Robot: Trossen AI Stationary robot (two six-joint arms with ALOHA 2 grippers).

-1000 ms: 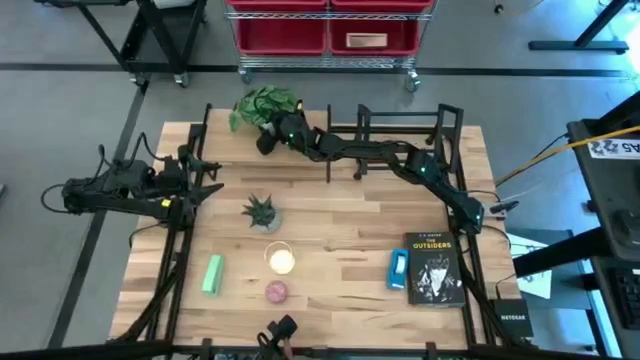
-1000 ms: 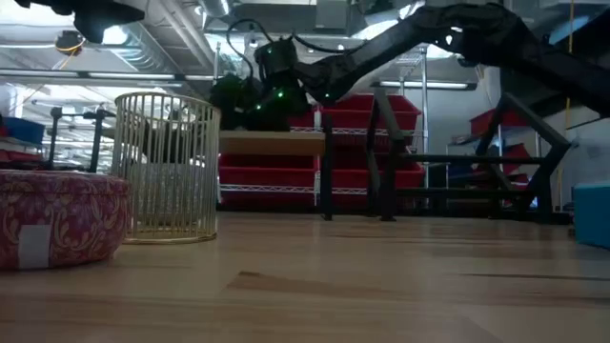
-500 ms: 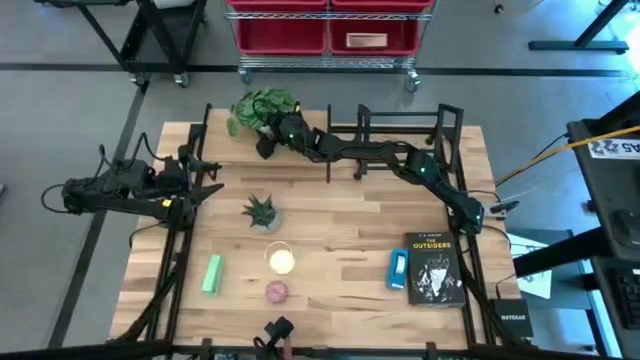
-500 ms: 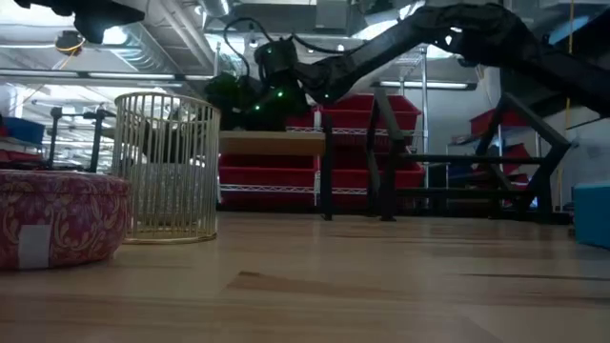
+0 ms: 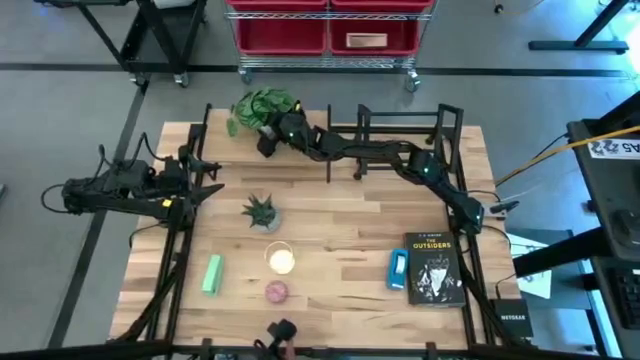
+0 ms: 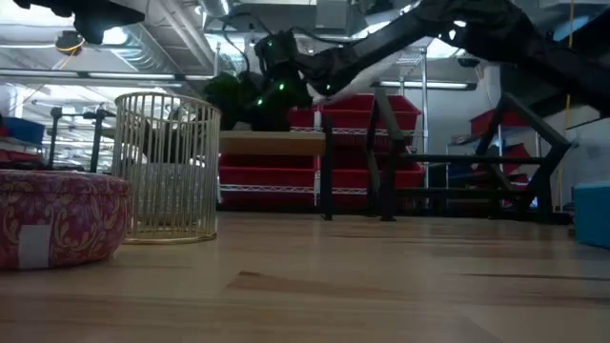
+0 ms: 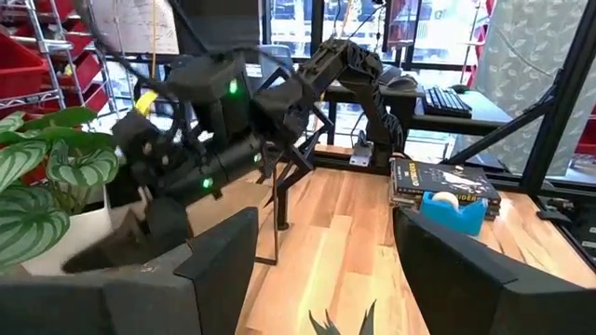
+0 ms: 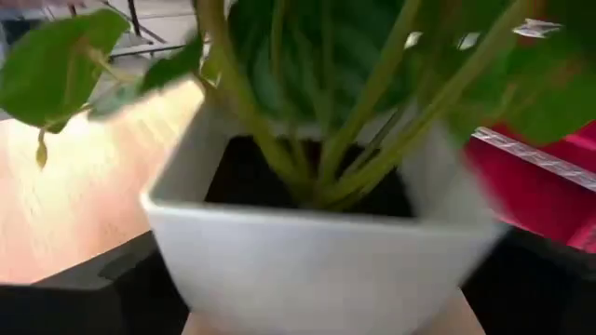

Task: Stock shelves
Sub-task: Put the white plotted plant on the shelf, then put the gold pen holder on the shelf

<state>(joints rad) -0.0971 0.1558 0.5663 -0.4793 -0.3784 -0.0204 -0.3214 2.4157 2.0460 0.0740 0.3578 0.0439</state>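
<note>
High view: the right gripper (image 5: pixel 268 140) is reached out to the 11 o'clock corner of the table (image 5: pixel 330 250), at the plant (image 5: pixel 262 106), which stands over the wood shelf (image 5: pixel 300 160). The rack (image 5: pixel 405 125) stands at 1 o'clock, apart from the plant. The left gripper (image 5: pixel 205 190) waits at 9 o'clock. The book (image 5: pixel 436 268) and tape (image 5: pixel 399 268) lie at 4 o'clock, a small succulent (image 5: pixel 261 211) near the centre; none of these is yet shelved.

Low view: the plant (image 6: pixel 233 100) is seen above the shelf's (image 6: pixel 272 143) top board, with the right arm's wrist just beside it. Whether the pot's base is touching the board cannot be told.

Left wrist view: the left fingers (image 7: pixel 223 256) are spread wide and hold nothing. The pot (image 7: pixel 70 237) is seen beside the right gripper (image 7: pixel 154 219).

Right wrist view: the white pot (image 8: pixel 317 251) fills the frame between the right fingers (image 8: pixel 84 284), which appear clenched on its sides.

As a judgement: the pot should be kept upright, lowered until its base is flat on the top board and well inside the edge, and only then released; the fingers should be drawn straight back so the leaves are not dragged.
</note>
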